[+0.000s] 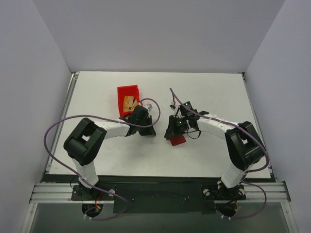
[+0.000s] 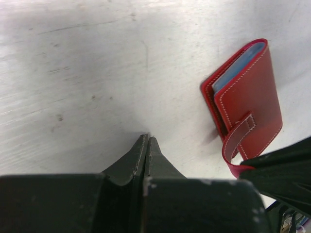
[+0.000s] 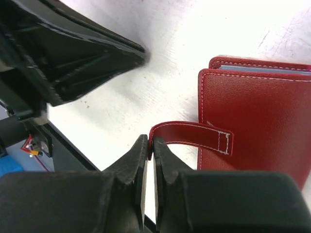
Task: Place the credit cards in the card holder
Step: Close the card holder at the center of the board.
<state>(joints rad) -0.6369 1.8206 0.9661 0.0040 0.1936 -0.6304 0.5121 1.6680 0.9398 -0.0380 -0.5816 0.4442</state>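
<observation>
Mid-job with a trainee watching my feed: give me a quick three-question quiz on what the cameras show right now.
1. Fill in: in the top view, the credit cards lie inside the ______.
2. What does the right claw pinch? A) one of the credit cards B) the snap tab of the card holder C) nothing
3. True or false: the left claw is shut and holds nothing.
Key: 1 red bin; 2 B; 3 true.
</observation>
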